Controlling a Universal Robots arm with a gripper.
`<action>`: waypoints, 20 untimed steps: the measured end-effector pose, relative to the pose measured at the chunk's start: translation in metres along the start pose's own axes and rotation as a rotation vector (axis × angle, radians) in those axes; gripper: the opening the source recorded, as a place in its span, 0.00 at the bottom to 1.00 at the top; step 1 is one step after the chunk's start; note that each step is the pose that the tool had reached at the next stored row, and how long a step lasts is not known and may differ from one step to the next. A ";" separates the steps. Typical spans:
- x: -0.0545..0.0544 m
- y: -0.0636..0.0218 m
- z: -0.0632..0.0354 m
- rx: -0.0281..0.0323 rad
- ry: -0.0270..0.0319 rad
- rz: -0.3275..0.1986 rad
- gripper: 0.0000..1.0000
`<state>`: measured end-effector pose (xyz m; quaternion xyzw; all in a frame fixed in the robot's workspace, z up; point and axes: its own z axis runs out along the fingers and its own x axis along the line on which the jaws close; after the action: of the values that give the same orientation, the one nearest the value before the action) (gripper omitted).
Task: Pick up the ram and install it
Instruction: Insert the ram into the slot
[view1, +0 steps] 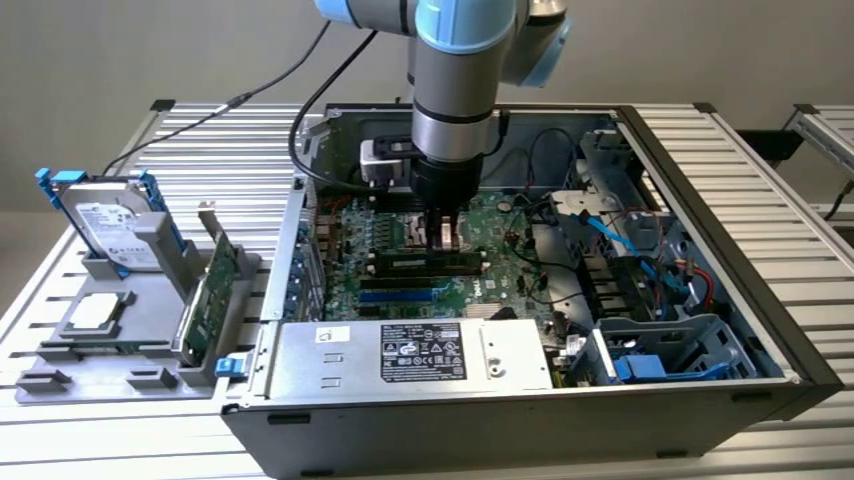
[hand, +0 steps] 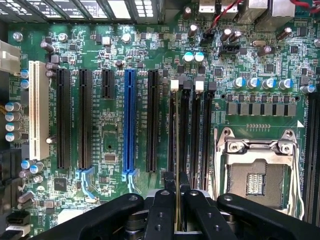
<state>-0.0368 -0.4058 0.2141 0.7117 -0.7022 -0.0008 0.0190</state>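
A ribbed aluminium table (view1: 107, 440) carries an open dark-grey computer case (view1: 534, 430). Inside it, the black two-finger gripper (hand: 177, 192) is pinching the ram (hand: 176, 140), a long thin green circuit-board stick. The ram stands over the row of black memory slots (hand: 196, 130) just beside the empty silver processor socket (hand: 257, 175).

If the stick is tilted or off the slot line, pressing could jam it or bend the board, and a loose pinch could let it slip.

The wrist view shows the stick edge-on along the slot furthest from the socket. The exterior view shows its broad face and black chips. Whether it is seated I cannot tell.
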 end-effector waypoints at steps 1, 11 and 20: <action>0.000 0.0000 0.0005 0.0000 -0.0001 0.000 0.14; -0.001 0.0002 -0.0007 -0.0025 -0.0002 0.000 0.40; 0.000 0.0006 -0.0176 -0.0169 -0.0003 0.000 0.40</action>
<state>-0.0369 -0.4050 0.2317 0.7116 -0.7021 -0.0069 0.0249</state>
